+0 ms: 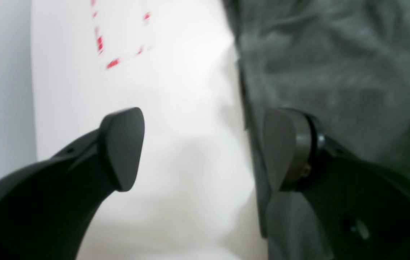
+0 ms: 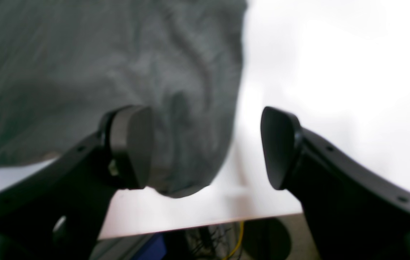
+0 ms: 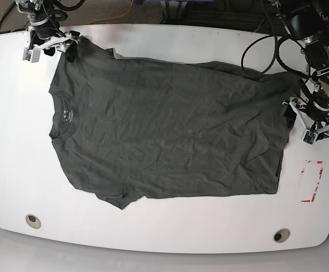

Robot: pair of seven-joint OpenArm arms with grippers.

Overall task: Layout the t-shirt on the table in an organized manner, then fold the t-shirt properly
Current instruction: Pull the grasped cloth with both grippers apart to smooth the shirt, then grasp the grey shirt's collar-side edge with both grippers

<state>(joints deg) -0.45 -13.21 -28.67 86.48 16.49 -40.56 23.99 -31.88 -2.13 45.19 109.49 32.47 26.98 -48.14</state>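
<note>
the near edge of the table (image 3: 153, 241) is bare glossy white, rounded at the corners, with two small round grommets (image 3: 33, 220) set just in from it, one toward each near corner. a red tape rectangle (image 3: 313, 181) marks the surface close to the right edge.

past that bare strip the t-shirt (image 3: 164, 133) lies spread across the middle of the surface, dark charcoal, soft and finely wrinkled, its long axis running left to right: neck and small pale label toward the left edge, hem toward the right edge, one sleeve pointing near, the other toward the far-left corner.

the left gripper (image 1: 203, 150) hangs at the right edge, straddling the hem line: one pad over grey cloth, the other over white table, jaws well apart and holding nothing.

farthest off, the right gripper (image 2: 206, 148) sits at the far-left corner over the tip of the far sleeve, jaws likewise spread and empty, one pad above fabric, the other above bare table near its edge.

each arm seems to be nearest its own end of the shirt, so a grasp at hem and sleeve looks like the likely next step.
</note>
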